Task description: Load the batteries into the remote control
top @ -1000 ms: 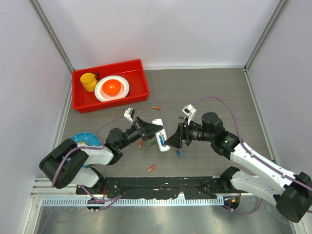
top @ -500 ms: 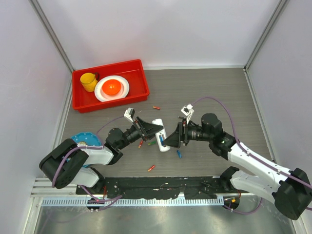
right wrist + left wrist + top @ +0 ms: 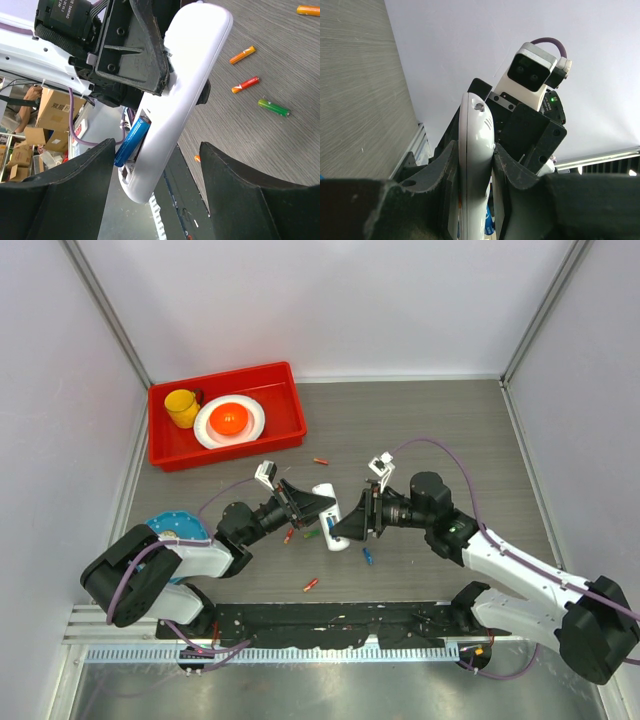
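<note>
Leftward our right pincer has crept, spread wide beside the remote; our left pincer pinches that remote, a blue battery showing in its open back.

white remote control tilted, blue battery in its slot, other batteries scattered.

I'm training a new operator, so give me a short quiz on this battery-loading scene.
1. True or false: the left gripper holds the remote.
2. Which colour is the battery in the remote's slot? A green, B blue, C red.
3. What holds the yellow cup?
Key: 1 true; 2 B; 3 the red bin.
</note>
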